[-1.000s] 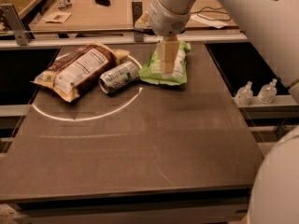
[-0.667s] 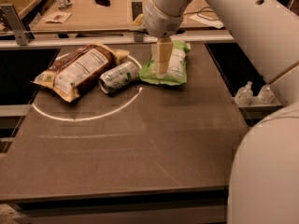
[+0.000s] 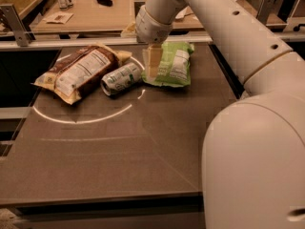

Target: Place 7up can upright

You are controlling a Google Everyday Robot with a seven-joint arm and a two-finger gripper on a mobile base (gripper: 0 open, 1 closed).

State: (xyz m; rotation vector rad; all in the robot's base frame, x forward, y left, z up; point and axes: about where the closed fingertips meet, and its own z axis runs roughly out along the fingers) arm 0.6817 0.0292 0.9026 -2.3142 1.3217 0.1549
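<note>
The 7up can (image 3: 121, 78) lay on its side on the bench (image 3: 119, 161), in the far-left part, w/ one end turned toward the front-left. That end was just beside a brown snack bag (image 3: 78, 72) (maybe touching, I could not tell exactly). To the right of the can lay a flat light-green bag (image 3: 175, 63), near the can but apart from it.

The claw (image 3: 152, 74) hung pointing down btw. the can and the green bag, approx. over the bag's left edge. Its tip was close to the can's right end. Whether the claw was open or closed, I could not tell.

The white arm (image 3: 224, 27) reached in from the right side, over the back of the bench. A pale arc (image 3: 81, 120) showed on the bench surface in front of the can and the brown bag.
</note>
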